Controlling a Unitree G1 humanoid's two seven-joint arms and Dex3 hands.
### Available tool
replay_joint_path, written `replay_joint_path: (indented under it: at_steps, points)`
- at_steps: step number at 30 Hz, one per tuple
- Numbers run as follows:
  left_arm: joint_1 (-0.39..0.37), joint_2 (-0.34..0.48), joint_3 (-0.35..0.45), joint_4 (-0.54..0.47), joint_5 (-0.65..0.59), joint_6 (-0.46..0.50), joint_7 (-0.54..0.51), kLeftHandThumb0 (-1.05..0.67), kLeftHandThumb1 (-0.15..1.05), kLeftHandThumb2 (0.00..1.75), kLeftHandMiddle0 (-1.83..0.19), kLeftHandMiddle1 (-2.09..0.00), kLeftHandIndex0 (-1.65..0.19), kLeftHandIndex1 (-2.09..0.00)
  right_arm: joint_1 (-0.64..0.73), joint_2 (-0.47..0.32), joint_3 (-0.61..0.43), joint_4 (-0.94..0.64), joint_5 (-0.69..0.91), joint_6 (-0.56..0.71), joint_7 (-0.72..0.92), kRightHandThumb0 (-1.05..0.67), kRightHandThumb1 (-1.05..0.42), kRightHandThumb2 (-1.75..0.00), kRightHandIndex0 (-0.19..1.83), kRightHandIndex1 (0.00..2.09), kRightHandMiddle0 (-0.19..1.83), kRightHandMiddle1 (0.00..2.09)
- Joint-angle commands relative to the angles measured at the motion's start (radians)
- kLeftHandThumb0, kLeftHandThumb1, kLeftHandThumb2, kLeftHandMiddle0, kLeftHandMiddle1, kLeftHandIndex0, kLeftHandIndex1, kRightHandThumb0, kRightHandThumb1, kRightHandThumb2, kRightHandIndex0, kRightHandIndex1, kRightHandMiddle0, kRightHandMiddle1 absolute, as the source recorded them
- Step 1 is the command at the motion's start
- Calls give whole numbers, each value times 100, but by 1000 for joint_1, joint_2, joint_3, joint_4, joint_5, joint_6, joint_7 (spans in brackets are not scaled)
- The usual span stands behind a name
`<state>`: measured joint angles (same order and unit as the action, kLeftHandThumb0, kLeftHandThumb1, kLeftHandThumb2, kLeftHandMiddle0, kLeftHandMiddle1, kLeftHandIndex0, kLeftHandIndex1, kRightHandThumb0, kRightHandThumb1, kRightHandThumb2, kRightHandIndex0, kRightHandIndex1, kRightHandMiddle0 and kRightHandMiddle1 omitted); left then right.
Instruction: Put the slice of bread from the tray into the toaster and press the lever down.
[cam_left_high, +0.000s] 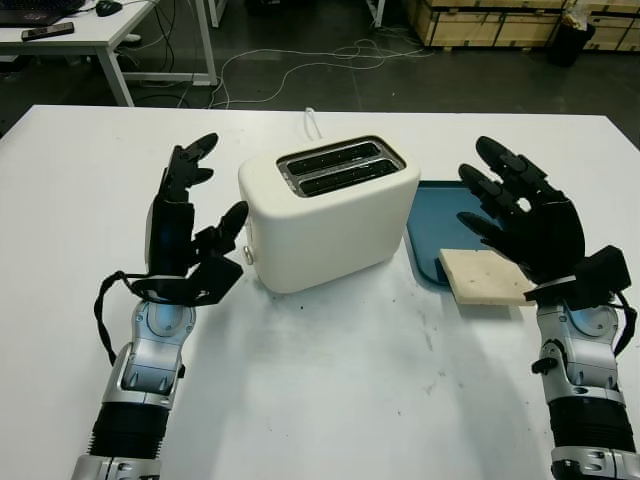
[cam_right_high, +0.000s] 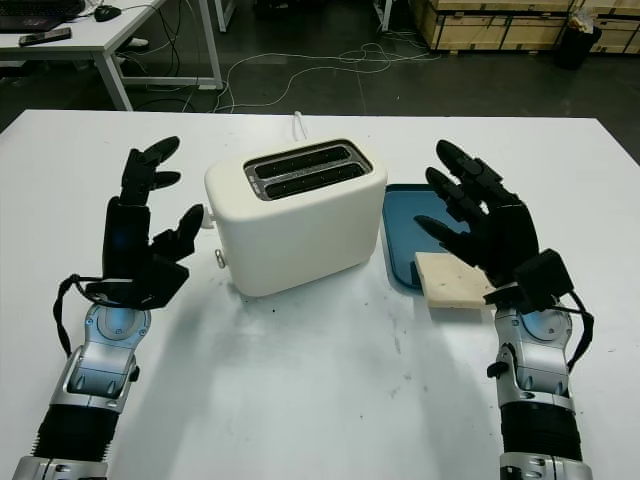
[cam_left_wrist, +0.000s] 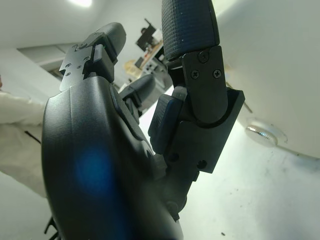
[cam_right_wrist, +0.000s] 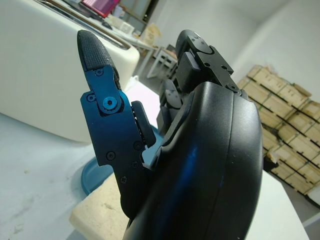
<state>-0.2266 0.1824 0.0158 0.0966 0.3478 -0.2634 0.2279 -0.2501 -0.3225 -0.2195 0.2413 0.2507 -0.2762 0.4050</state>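
Both of my black three-finger hands are raised above the white table (cam_left_high: 330, 400) with nothing in them: the left hand (cam_left_high: 185, 230) stands open just beside the toaster's lever end, palm turned toward it without touching, and the right hand (cam_left_high: 525, 220) is open over the tray's right part, just past the bread. From the right wrist camera I see that hand's thumb (cam_right_wrist: 100, 65) pointing toward the toaster's side wall, with the bread's pale corner below it. From the left wrist camera I see the small metal knob low on the toaster wall just beyond my thumb. The slice of bread (cam_left_high: 485, 278) is a pale beige, roughly square slab with a lightly speckled top and a thick, soft-looking edge; it lies flat on the near end of the dark blue flat plastic tray (cam_left_high: 440, 215), its near edge overhanging the tray rim onto the table. The cream-coloured, rounded two-slot toaster (cam_left_high: 330, 215) stands between my hands, just left of the tray, its two dark slots lined with metal rims open upward and holding nothing I can see. A white cord runs off behind it.
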Motion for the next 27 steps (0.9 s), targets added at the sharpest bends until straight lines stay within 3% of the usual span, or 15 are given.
replay_joint_path:
  at_steps: [1, 14, 19, 27]
  points:
    - [4, 9, 2, -13, 7, 8, -1, -104, 92, 65, 0, -111, 0, -65, -5, 6, 1, 9, -2, -10, -1, -53, -79, 0, 37, 0, 37, 0]
    - [13, 12, 8, -21, -4, 9, -8, -103, 92, 64, 0, -114, 0, -66, 12, -8, 20, -8, -59, -30, -17, -53, -79, 0, 37, 0, 36, 0]
    - [6, -4, 7, -10, -17, 1, -1, -104, 92, 62, 0, -113, 0, -65, 119, -71, 39, -80, -354, -156, -172, -60, -79, 0, 45, 3, 42, 3]
    - [6, -1, 7, -11, -40, 8, -21, -103, 92, 60, 0, -109, 0, -62, 303, -129, 28, -178, -651, -282, -383, -59, -80, -1, 43, 1, 45, 1]
